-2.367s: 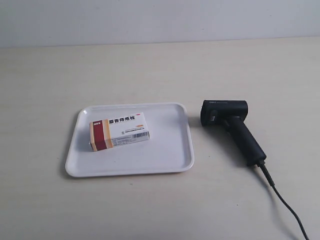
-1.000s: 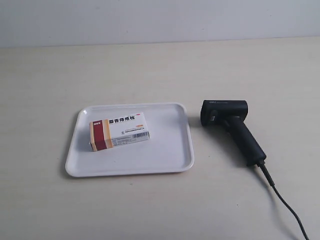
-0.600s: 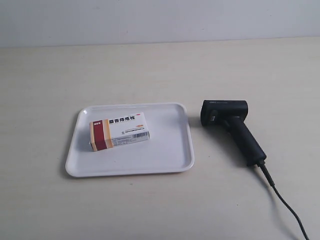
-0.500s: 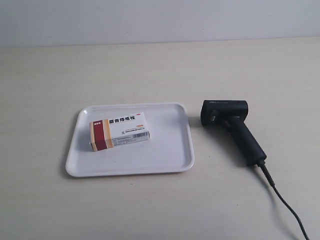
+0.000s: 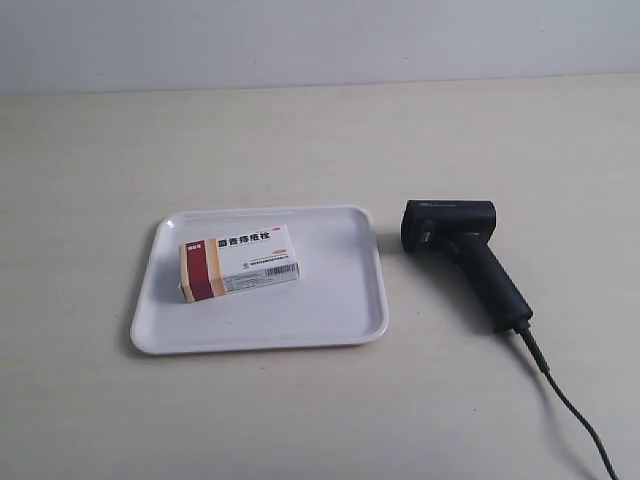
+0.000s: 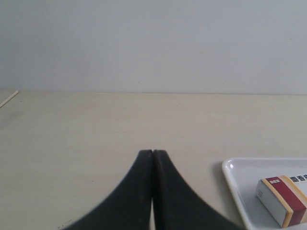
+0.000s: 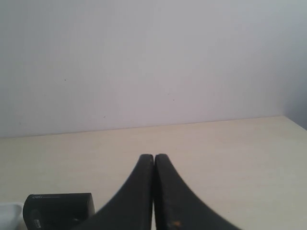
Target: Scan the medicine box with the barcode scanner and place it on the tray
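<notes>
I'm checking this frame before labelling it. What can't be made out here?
- Barcode scanner: cable leaves the exterior view's bottom edge; right wrist view crops it.
- Medicine box: print too small; left wrist view crops it.
- Both arms: outside the exterior view.

No change shows across the exterior views: the medicine box (image 5: 240, 263) lies in the same spot on the tray (image 5: 345, 300), and the barcode scanner (image 5: 462, 254) sits unmoved to its right, cable trailing toward the near edge. No arm has entered that view.
</notes>
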